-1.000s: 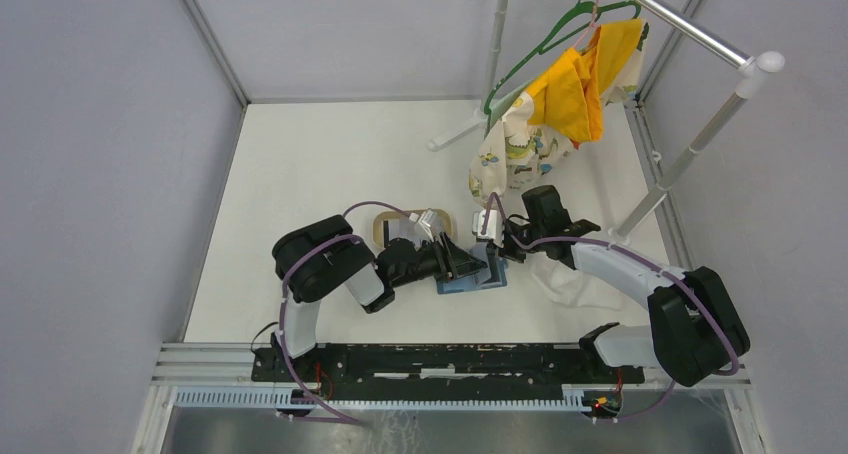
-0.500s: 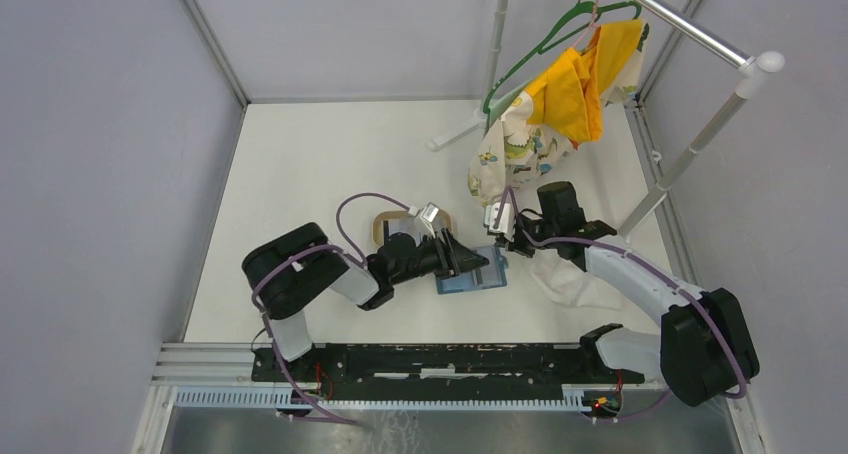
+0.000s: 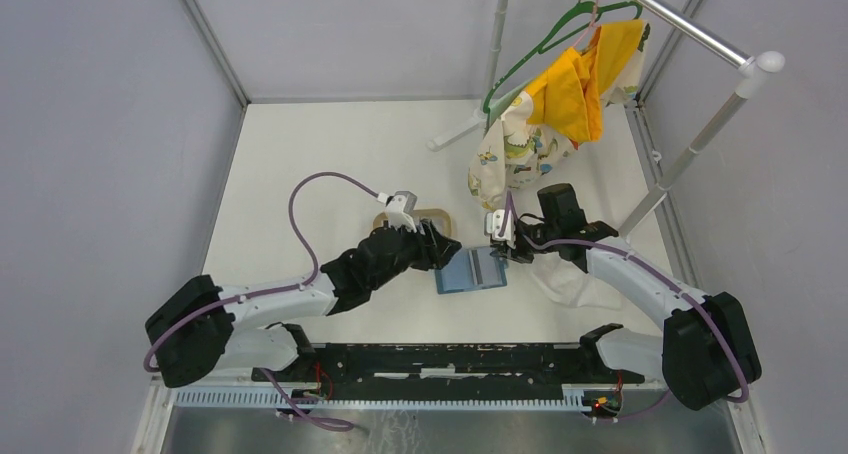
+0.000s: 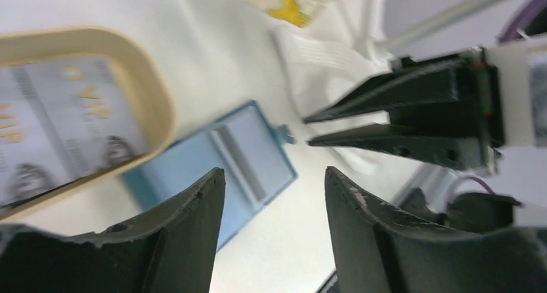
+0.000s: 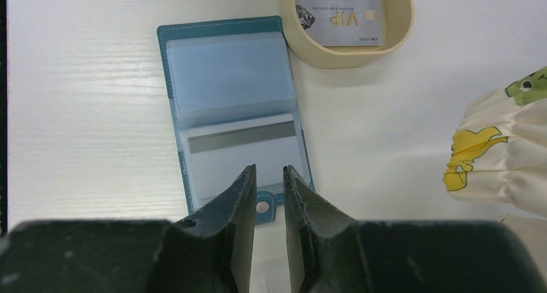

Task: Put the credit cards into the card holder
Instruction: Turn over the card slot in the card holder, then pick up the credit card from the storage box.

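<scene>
The blue card holder [image 5: 226, 67] lies open on the table, also in the top view [image 3: 472, 271] and the left wrist view [image 4: 251, 157]. A pale card with a grey stripe [image 5: 244, 152] sits in its lower clear sleeve. Its snap tab [image 5: 262, 206] shows between my right fingers. My right gripper [image 5: 269, 170] hovers over the holder's near edge, jaws a narrow gap apart and empty; it also shows in the top view [image 3: 497, 252]. My left gripper [image 4: 274, 173] is wide open and empty, just left of the holder [image 3: 448, 249]. More cards [image 5: 340, 12] lie in the tan tray [image 5: 400, 22].
The tan tray [image 3: 432, 217] is partly under my left arm. A white cloth [image 3: 570, 282] lies right of the holder. A clothes rack with a green hanger, a yellow garment [image 3: 580, 84] and a printed cloth [image 3: 505, 154] stands at the back right.
My left arm has swung its elbow out to the left and drawn its gripper back off the holder, uncovering it. My right gripper has lifted slightly.
</scene>
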### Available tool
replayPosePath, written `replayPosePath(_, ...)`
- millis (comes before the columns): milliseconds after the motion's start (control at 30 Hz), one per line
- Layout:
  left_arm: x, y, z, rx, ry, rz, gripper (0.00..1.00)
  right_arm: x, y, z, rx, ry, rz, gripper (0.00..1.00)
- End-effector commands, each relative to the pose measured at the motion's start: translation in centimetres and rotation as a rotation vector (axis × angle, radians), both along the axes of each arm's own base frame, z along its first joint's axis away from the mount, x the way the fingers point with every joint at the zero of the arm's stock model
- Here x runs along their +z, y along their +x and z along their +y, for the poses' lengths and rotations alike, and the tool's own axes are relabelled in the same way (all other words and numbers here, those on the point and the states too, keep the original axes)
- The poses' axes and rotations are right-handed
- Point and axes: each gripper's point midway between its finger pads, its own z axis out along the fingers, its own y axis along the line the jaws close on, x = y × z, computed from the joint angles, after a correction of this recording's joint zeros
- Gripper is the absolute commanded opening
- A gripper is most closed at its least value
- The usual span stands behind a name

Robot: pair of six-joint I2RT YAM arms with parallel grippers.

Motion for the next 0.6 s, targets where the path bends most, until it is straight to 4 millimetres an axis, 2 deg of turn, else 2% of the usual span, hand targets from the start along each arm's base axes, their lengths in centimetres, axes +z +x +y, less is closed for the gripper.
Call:
replayPosePath(0, -1.1, 2.6, 5.9, 0.214, 0.332, -0.072, 0.69, 2.1, 0.3, 0.9, 0.042, 0.052, -0.050, 0.28)
replayPosePath(133, -1.7, 3.4, 8.4, 0.312, 0.465, -0.047, 0.79, 2.0, 0.3, 0.9, 0.046, 0.056, -0.040, 0.29)
replayPosePath(333, -1.6, 5.5, 7.4, 0.237, 0.345, 0.017, 0.80, 1.7, 0.1, 0.9, 0.048, 0.053, -0.030, 0.29)
replayPosePath(567, -3.1, 8.3, 6.5, 0.174, 0.292, 0.121, 0.79, 1.4, 0.2, 1.0, 0.034, 0.059, -0.011, 0.29)
